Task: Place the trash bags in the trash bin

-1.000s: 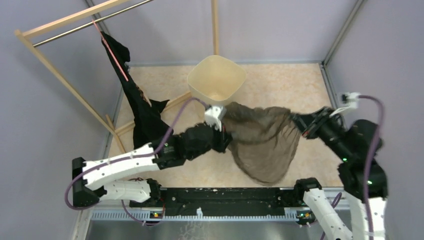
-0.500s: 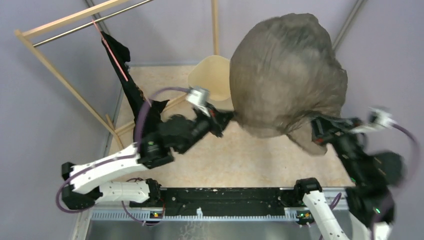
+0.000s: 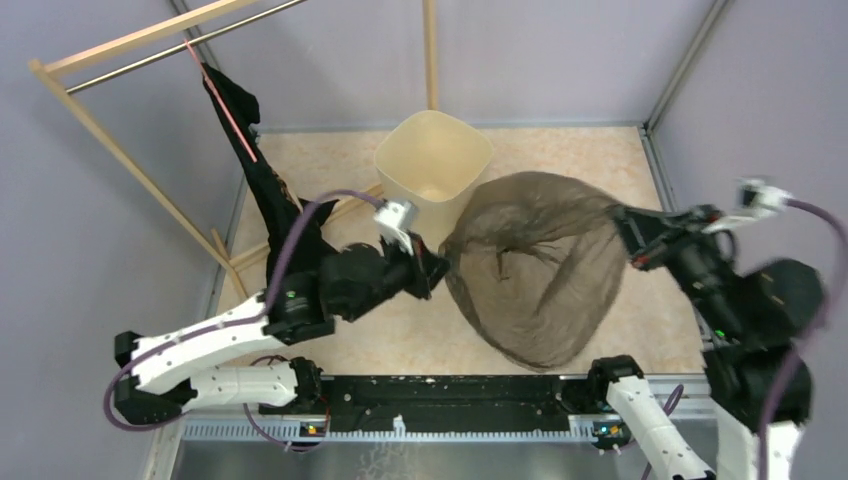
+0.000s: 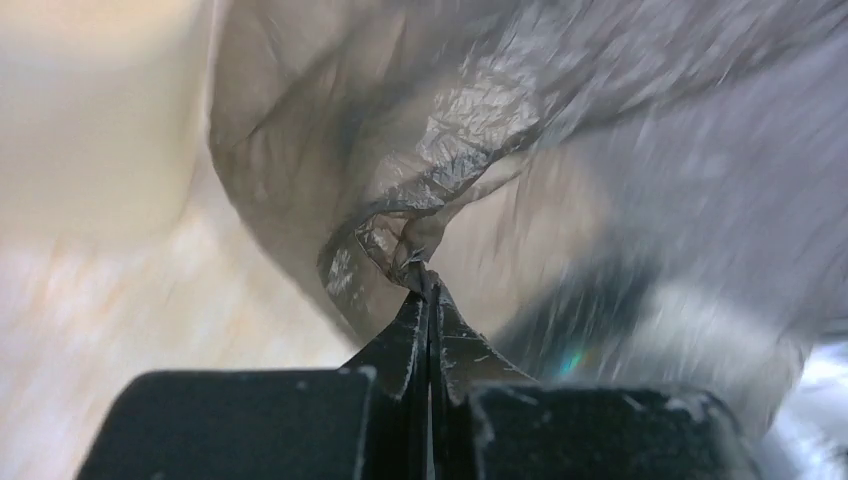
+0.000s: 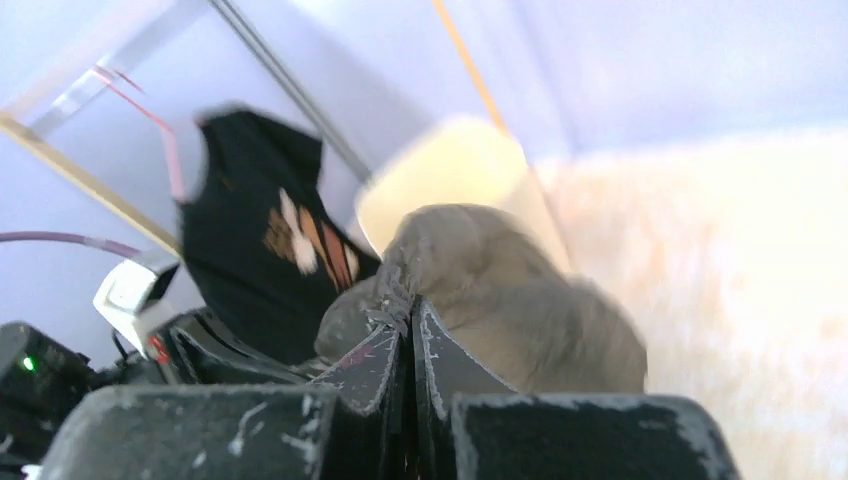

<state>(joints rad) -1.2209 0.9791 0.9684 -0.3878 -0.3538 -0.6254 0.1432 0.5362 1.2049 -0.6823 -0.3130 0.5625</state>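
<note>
A thin grey-brown trash bag hangs stretched between my two grippers, its mouth held open and its body sagging toward the near edge. My left gripper is shut on the bag's left rim; the pinched film shows in the left wrist view. My right gripper is shut on the bag's right rim, also seen in the right wrist view. The cream trash bin stands upright at the back centre, just behind the bag's left part. It also shows blurred in the right wrist view.
A wooden clothes rack stands at the left with a black shirt hanging from it down to the floor. A wooden post rises behind the bin. Metal frame rails edge the beige floor.
Half a second ago the bag was billowed high up near the camera with both arms raised. Now both arms are still raised and the bag hangs low, mouth open, in front of the bin.
</note>
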